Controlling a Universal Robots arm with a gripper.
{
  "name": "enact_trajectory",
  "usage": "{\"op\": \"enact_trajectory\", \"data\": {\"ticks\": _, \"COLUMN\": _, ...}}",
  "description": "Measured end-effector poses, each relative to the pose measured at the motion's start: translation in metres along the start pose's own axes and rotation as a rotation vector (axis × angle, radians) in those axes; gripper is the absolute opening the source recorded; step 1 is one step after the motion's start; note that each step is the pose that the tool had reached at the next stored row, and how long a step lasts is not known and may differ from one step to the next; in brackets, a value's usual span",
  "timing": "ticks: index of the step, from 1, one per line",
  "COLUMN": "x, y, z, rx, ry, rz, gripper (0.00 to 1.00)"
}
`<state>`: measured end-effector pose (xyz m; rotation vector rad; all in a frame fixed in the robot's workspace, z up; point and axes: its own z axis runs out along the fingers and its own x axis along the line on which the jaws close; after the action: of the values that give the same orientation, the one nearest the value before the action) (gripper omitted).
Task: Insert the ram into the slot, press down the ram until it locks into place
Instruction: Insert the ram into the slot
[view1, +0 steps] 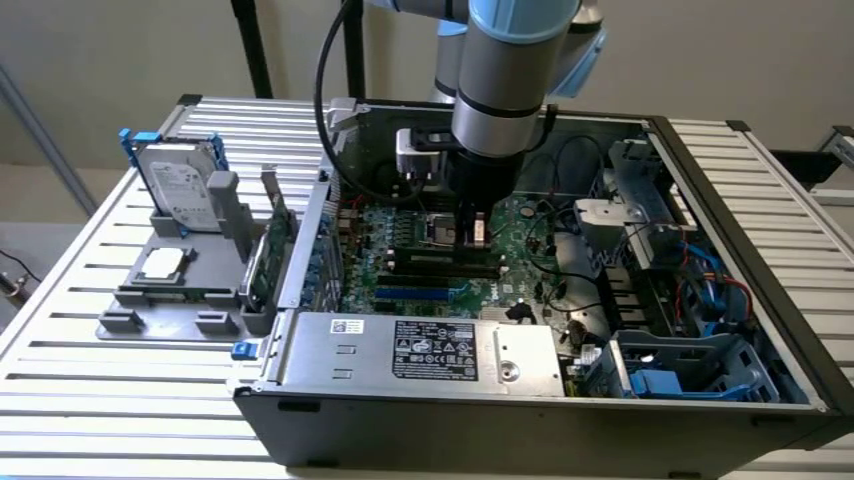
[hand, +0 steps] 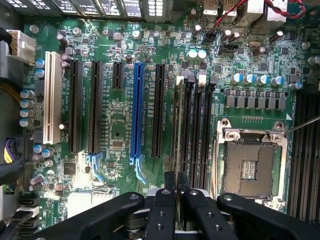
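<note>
Pincer (view1: 474, 238) (hand: 176, 192) low inside open case (view1: 534, 425), fingers (hand: 170, 182) drawn close together on top edge of ram (hand: 178, 125). Ram upright, edge-on in wrist view, seated along slot (hand: 179, 80), outermost of four parallel black sockets and farthest of them from CPU socket (hand: 249, 167). End clips locked or not: cannot tell. Black card socket, then blue socket (hand: 136, 115), on ram's other side, all on motherboard (hand: 115, 165). Arm (view1: 501, 90) straight down from above. Silver power supply (view1: 427, 350) along case's near wall. Case on slatted tabletop (view1: 80, 400), toward its edge at exterior view's right. Grey tray (view1: 160, 300) with upright hard drive (view1: 180, 185) near tabletop's edge at exterior view's left.
</note>
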<state>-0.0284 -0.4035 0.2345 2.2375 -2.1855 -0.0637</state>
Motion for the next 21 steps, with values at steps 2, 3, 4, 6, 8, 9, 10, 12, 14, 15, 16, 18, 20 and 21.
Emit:
{"op": "enact_trajectory", "data": {"ticks": 2, "x": 0.0, "y": -0.0001, "z": 0.0012, "rx": 0.0, "ry": 0.0, "rz": 0.0, "gripper": 0.13}}
{"op": "enact_trajectory", "data": {"ticks": 3, "x": 0.0, "y": -0.0001, "z": 0.0019, "rx": 0.0001, "ry": -0.0001, "rz": 0.0, "gripper": 0.13}}
{"op": "enact_trajectory", "data": {"ticks": 4, "x": 0.0, "y": -0.0001, "z": 0.0023, "rx": 0.0, "ry": 0.0, "rz": 0.0, "gripper": 0.13}}
{"op": "enact_trajectory", "data": {"ticks": 6, "x": 0.0, "y": -0.0001, "z": 0.0027, "rx": 0.0009, "ry": 0.0, "rz": 0.0, "gripper": 0.13}}
{"op": "enact_trajectory", "data": {"ticks": 8, "x": 0.0, "y": -0.0003, "z": 0.0028, "rx": 0.0026, "ry": 0.0, "rz": 0.0, "gripper": 0.13}}
{"op": "enact_trajectory", "data": {"ticks": 9, "x": 0.0, "y": -0.0004, "z": 0.0028, "rx": 0.0028, "ry": 0.0, "rz": 0.0, "gripper": 0.13}}
{"op": "enact_trajectory", "data": {"ticks": 10, "x": 0.0, "y": -0.0006, "z": 0.0028, "rx": 0.0029, "ry": 0.0, "rz": 0.0, "gripper": 0.13}}
{"op": "enact_trajectory", "data": {"ticks": 12, "x": 0.0, "y": -0.001, "z": 0.0028, "rx": 0.0033, "ry": -0.0001, "rz": 0.0, "gripper": 0.13}}
{"op": "enact_trajectory", "data": {"ticks": 14, "x": 0.0, "y": -0.0011, "z": 0.0028, "rx": 0.0042, "ry": -0.0002, "rz": 0.0, "gripper": 0.13}}
{"op": "enact_trajectory", "data": {"ticks": 15, "x": 0.0, "y": -0.0011, "z": 0.0028, "rx": 0.0048, "ry": -0.0001, "rz": 0.0, "gripper": 0.13}}
{"op": "enact_trajectory", "data": {"ticks": 16, "x": 0.0, "y": -0.0011, "z": 0.0029, "rx": 0.0054, "ry": -0.0001, "rz": 0.0, "gripper": 0.13}}
{"op": "enact_trajectory", "data": {"ticks": 18, "x": 0.0, "y": -0.0011, "z": 0.0029, "rx": 0.0069, "ry": -0.0001, "rz": 0.0, "gripper": 0.13}}
{"op": "enact_trajectory", "data": {"ticks": 20, "x": 0.0, "y": -0.0011, "z": 0.0029, "rx": 0.0081, "ry": 0.0, "rz": 0.0, "gripper": 0.13}}
{"op": "enact_trajectory", "data": {"ticks": 21, "x": 0.0, "y": -0.0011, "z": 0.003, "rx": 0.0089, "ry": 0.0001, "rz": 0.0, "gripper": 0.13}}
